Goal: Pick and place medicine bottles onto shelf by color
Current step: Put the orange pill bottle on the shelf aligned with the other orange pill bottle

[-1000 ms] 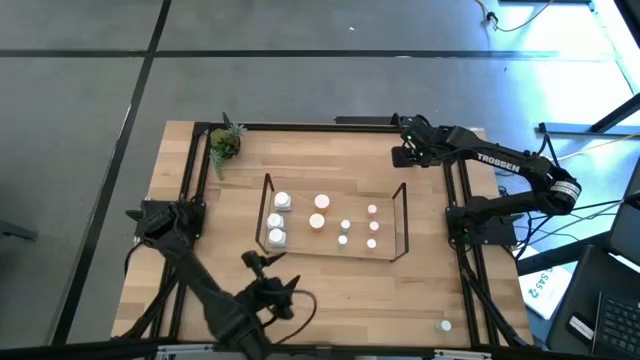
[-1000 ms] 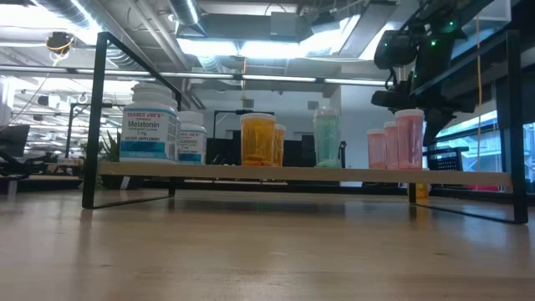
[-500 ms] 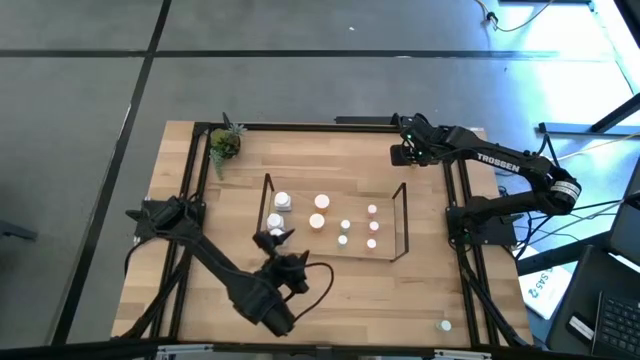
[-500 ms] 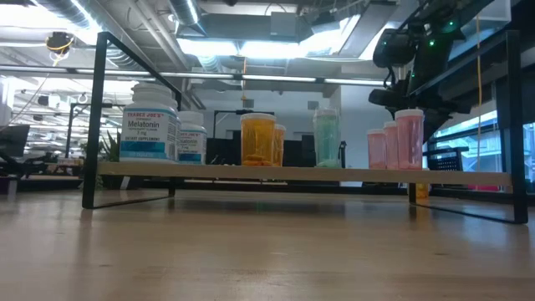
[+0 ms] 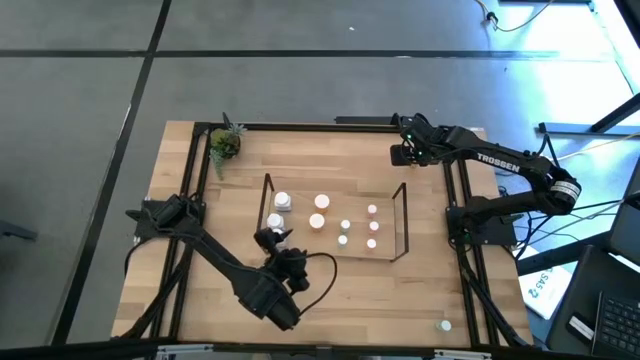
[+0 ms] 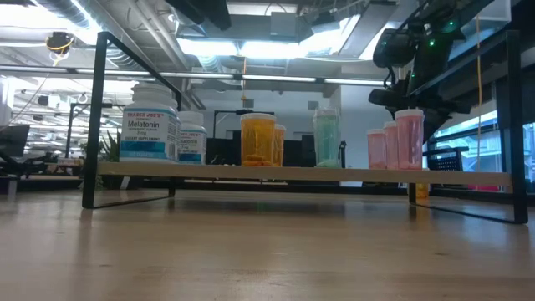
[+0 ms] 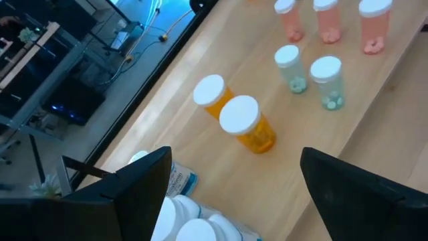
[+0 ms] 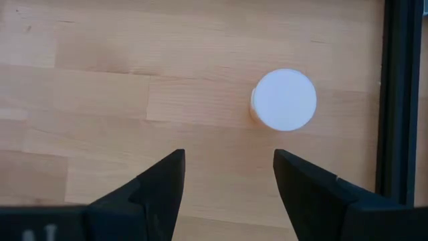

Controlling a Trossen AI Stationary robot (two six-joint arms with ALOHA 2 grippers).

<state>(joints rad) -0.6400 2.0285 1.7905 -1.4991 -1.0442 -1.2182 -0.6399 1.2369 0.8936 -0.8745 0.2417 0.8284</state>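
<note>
I see the shelf (image 5: 335, 222), a thin black wire rack with a light wood deck, in the middle of the table (image 5: 300, 300). On it stand white-capped medicine bottles sorted by body colour: three white Melatonin bottles (image 6: 150, 124) at one end, two orange bottles (image 7: 247, 124) next, two teal bottles (image 7: 326, 79), then three pink bottles (image 6: 409, 137) at the other end. One more white-capped bottle (image 8: 283, 99) stands alone on the bare wood beside the black table frame (image 8: 396, 100), directly below my right gripper (image 8: 227, 177), whose fingers are spread with nothing between them. My left gripper (image 5: 272, 238) hangs over the white-bottle end of the shelf, fingers wide apart and empty. A small potted plant (image 5: 224, 143) sits in the far left corner. The table is pale planked wood; beyond it the low view shows ceiling pipes and strip lights.
</note>
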